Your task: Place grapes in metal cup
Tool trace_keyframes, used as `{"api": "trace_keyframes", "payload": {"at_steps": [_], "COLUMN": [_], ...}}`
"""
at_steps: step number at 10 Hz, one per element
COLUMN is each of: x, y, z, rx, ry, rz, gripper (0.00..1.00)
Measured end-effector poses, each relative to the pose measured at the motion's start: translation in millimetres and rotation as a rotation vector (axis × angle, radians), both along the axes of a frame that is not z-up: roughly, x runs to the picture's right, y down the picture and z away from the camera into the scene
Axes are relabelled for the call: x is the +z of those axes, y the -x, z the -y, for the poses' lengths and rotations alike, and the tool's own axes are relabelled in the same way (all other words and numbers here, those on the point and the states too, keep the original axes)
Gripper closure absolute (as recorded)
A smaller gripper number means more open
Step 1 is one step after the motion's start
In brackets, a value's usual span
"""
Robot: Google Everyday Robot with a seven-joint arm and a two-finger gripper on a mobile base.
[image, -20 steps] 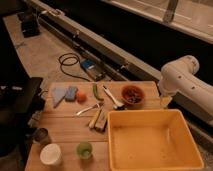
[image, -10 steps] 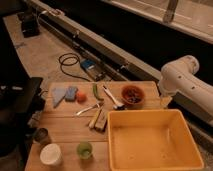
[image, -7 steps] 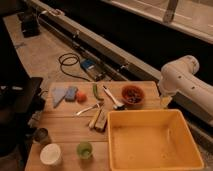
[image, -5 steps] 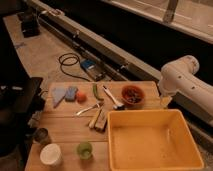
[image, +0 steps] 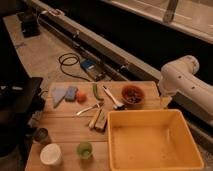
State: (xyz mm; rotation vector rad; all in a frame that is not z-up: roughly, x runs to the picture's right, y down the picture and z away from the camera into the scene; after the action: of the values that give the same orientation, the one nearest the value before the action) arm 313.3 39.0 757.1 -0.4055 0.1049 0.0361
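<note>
Gripper (image: 165,102), jaws apart, at table's (image: 65,125) rt edge beside red bowl (image: 124,99) w/ grapes (image: 132,94); metal cup (image: 41,135) front-left.

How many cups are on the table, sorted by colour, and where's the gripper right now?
metal cup, grey: 1
white cup: 1
green cup: 1
Total: 3 cups
The gripper hangs at the right edge of the table, beside the bowl holding the grapes.
</note>
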Motion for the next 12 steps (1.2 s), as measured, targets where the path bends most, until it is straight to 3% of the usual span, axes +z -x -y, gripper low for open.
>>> {"api": "trace_keyframes", "payload": {"at_steps": [3, 8, 10, 12], "x": [0.3, 36.3, 57.0, 58.3], "y": [1, 69, 98, 98], "z": [2, 28, 35, 35], "rx": [-0.010, -0.111, -0.134, -0.132], "ry": [-0.001, 0.037, 0.052, 0.057], "rz": [0.005, 0.101, 0.173, 0.179], "gripper": [0.26, 0.26, 0.26, 0.26]}}
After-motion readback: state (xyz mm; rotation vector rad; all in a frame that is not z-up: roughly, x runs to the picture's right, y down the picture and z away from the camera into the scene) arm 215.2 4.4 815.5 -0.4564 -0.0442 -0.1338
